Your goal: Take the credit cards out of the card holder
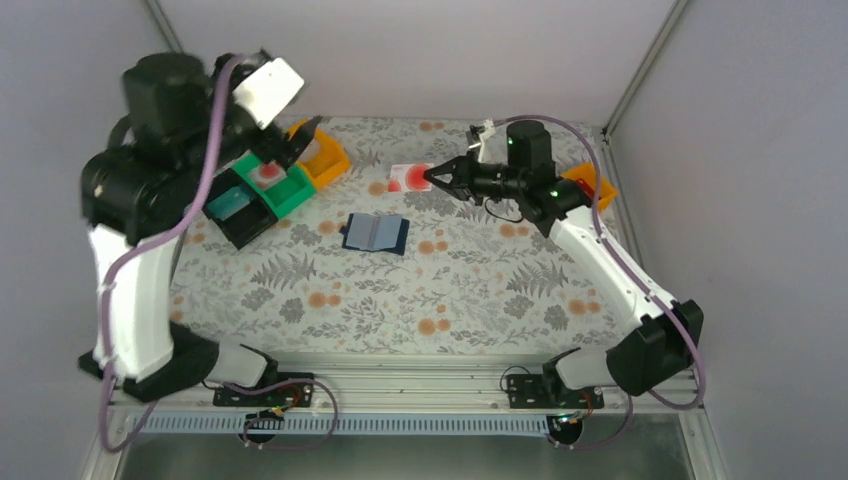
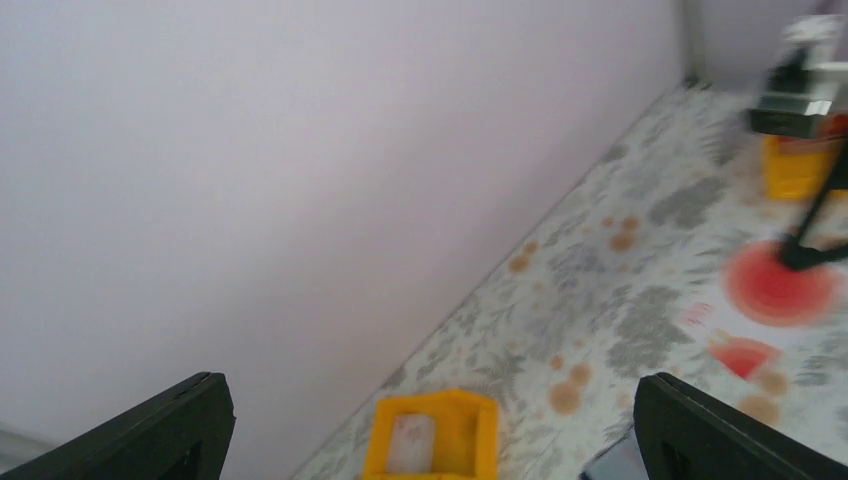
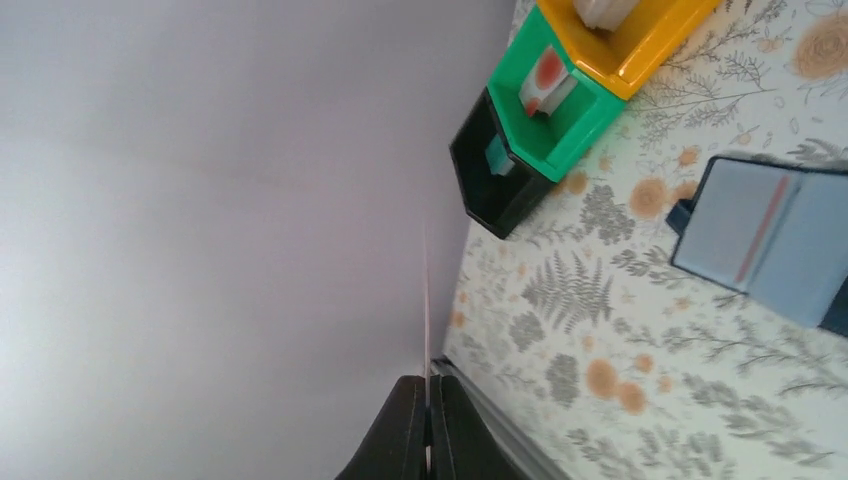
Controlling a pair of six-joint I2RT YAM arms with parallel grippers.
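One thin, pale, red-blotched card (image 1: 408, 177) is pinched, seemingly by its very edge, in my right gripper (image 1: 432, 178), beyond the open navy bifold card holder (image 1: 375, 233); it could slip. My left gripper (image 1: 292, 150) gapes wide.

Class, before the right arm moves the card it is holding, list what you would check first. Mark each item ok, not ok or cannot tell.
1. The right gripper is shut on the credit card: ok.
2. The left gripper is open and empty: ok.
3. The card holder lies open on the table, apart from both grippers: ok.
4. No cards remain in the card holder: cannot tell, its pockets are too small to read.
5. The left-side bins are empty: not ok. The left orange bin, green bin and black bin each hold a card.
6. The right orange bin is empty: cannot tell, mostly hidden by the arm.
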